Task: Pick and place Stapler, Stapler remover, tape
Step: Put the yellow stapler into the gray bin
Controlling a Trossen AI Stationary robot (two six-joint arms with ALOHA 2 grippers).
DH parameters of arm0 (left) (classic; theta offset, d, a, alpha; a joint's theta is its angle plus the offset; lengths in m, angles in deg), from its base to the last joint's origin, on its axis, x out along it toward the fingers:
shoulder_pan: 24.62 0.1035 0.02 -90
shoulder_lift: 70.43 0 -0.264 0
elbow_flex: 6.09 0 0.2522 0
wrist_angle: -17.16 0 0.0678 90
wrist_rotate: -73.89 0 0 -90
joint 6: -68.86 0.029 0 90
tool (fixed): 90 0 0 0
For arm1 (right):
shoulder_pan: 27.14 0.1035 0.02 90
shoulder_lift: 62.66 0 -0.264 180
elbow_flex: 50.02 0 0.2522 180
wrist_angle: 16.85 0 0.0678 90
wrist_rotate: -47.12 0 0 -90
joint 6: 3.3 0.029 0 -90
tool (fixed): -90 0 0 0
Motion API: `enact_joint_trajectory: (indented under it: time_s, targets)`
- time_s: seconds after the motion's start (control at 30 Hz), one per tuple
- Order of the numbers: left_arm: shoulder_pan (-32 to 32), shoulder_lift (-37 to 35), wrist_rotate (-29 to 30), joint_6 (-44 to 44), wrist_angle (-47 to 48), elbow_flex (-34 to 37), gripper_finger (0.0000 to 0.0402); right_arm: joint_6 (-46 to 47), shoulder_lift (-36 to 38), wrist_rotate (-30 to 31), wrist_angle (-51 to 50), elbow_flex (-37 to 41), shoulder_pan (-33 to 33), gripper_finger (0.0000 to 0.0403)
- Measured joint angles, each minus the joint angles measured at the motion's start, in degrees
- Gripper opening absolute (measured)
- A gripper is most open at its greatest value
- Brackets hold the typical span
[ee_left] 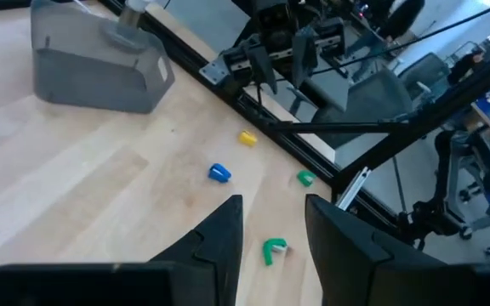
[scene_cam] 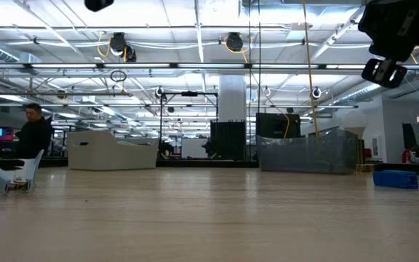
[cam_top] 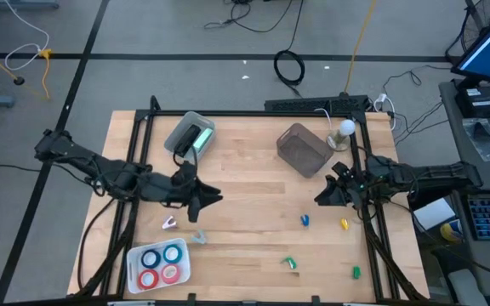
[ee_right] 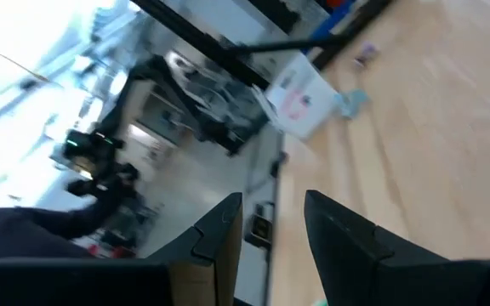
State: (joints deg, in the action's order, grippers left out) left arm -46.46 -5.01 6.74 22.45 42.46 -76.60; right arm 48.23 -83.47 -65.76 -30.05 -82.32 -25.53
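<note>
Jaws first: both pairs stand apart with nothing between them, the left gripper (cam_top: 214, 199) out over the middle of the desk (cam_top: 253, 191) and the right gripper (cam_top: 321, 197) hanging near the desk's right edge, neither touching anything. Now the count. Four tape rolls sit in a white tray (cam_top: 134, 255) at the front left corner, two blue (cam_top: 162, 255) in the back row and two red (cam_top: 160, 274) in front, all lying flat and packed side by side. Just behind the tray lie two small pale items, a whitish one with a purple tinge (cam_top: 169, 223) and a light bluish one (cam_top: 199, 237) (too small to say which is the staple remover). Two containers stand at the back: an opaque light grey bin (cam_top: 189, 134) holding a black thing and a pale green one, and an empty-looking smoky grey bin (cam_top: 304, 150). Scattered on the right half are four little coloured pieces, one blue (cam_top: 305, 220), one yellow (cam_top: 344, 224) and two green (cam_top: 290, 263), well apart from each other. A white ball-like object (cam_top: 346, 128) sits by the back right corner. In the low view a person (scene_cam: 35, 137) shows far off in the room. No writing or brand can be read anywhere.
</note>
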Motion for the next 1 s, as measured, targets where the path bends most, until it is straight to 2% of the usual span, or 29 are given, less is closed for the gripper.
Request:
enact_joint_trajectory:
  time_s: [0.2,0.33,0.47,0.73,0.83,1.0]
  targets:
    - [2.7,0.2,-2.3,3.8,-3.0,0.9,0.0129,-7.5,-1.6,3.0,-18.6,-10.1,0.0,0.0121]
    - [3.2,-0.7,-2.7,4.5,-9.8,6.9,0.0129,-11.2,-5.6,7.4,-28.8,-17.3,0.4,0.0121]
    - [3.6,-2.7,-2.5,2.3,-15.5,13.9,0.0129,-11.3,-12.2,9.4,-34.1,-21.4,2.3,0.0121]
    - [3.9,-9.8,-2.4,0.7,-21.1,23.6,0.0129,1.4,-24.3,9.3,-47.1,-24.5,8.6,0.0121]
    - [3.9,-12.6,-2.4,1.4,-21.8,25.4,0.0129,7.9,-26.2,9.8,-50.7,-25.0,10.6,0.0121]
    - [4.1,-16.0,-2.3,3.3,-21.7,27.1,0.0129,22.4,-27.3,14.0,-56.0,-25.2,13.9,0.0122]
